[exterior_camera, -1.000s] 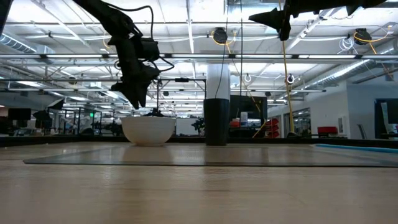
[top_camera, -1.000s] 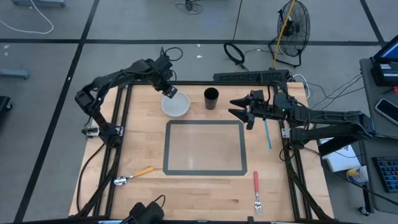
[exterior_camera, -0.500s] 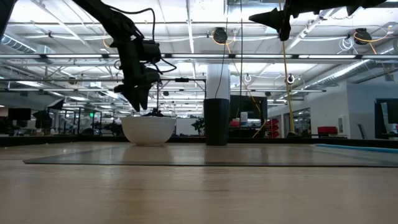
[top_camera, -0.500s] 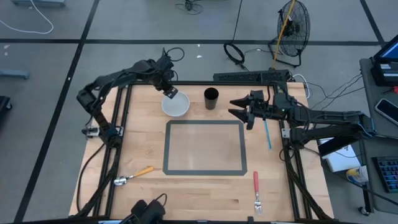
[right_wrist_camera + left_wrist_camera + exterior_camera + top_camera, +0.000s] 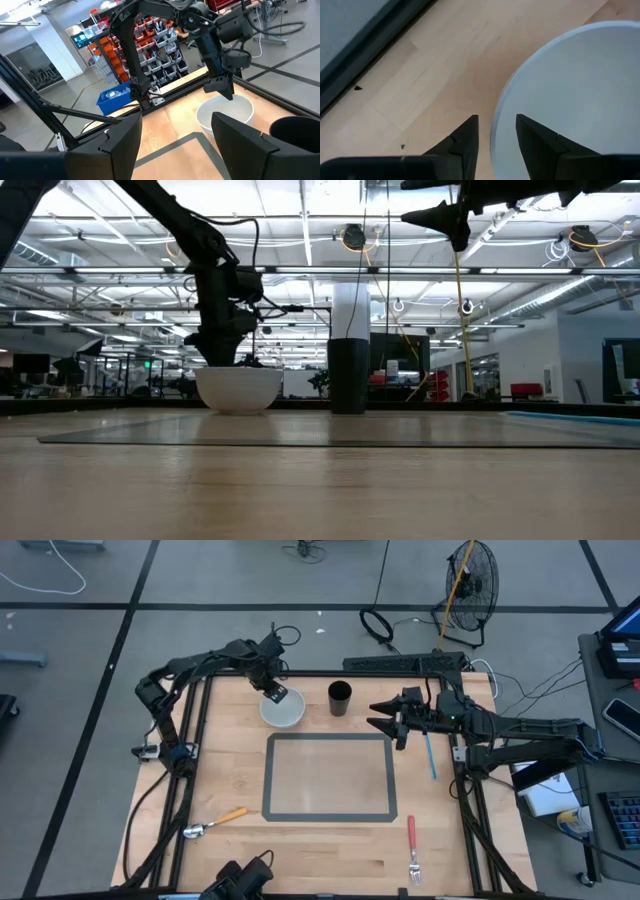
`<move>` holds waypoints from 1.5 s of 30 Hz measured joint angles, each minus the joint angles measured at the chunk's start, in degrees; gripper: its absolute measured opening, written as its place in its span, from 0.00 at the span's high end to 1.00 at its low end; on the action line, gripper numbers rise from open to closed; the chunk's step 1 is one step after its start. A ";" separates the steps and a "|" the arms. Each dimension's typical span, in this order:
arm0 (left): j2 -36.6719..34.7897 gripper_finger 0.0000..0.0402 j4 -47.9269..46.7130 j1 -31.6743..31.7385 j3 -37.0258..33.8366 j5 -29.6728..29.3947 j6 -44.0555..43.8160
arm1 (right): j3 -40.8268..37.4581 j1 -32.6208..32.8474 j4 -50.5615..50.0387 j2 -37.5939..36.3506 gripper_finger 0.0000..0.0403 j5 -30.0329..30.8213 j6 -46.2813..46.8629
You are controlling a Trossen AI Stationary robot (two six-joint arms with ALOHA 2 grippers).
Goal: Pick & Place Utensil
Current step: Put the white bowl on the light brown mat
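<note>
A white bowl (image 5: 285, 710) stands at the table's far side, also in the low view (image 5: 240, 388). My left gripper (image 5: 276, 695) points down at the bowl's far left rim (image 5: 496, 131). It is open by a narrow gap, one finger (image 5: 465, 137) outside the rim and one (image 5: 536, 136) over the inside; I see no touch. My right gripper (image 5: 385, 720) is open and empty, held high (image 5: 440, 218) right of a black cup (image 5: 340, 698). A blue utensil (image 5: 430, 754) lies flat at the right.
A grey-bordered mat (image 5: 330, 777) lies in the table's middle. A spoon with an orange handle (image 5: 215, 822) lies at the near left, a fork with a red handle (image 5: 411, 845) at the near right. Black frame rails run along the left and right edges.
My left gripper has come down toward the white bowl's far left rim and has turned from a slant to point more steeply down. The bowl has stayed where it was.
</note>
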 joint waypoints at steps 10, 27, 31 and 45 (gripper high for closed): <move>1.39 0.70 0.09 0.00 0.00 0.04 -0.11 | 0.00 -0.02 -0.02 0.00 0.41 0.07 -0.43; 1.36 0.96 0.09 0.00 0.00 0.28 0.35 | 0.00 -0.02 -0.04 0.00 0.41 0.18 -1.09; 1.36 0.93 0.02 0.00 0.00 0.00 0.14 | 0.00 -0.01 -0.14 0.00 0.41 0.20 -1.09; 1.36 0.98 -0.34 0.00 0.00 1.43 -1.31 | -2.59 -0.01 -0.21 0.00 0.41 0.22 0.65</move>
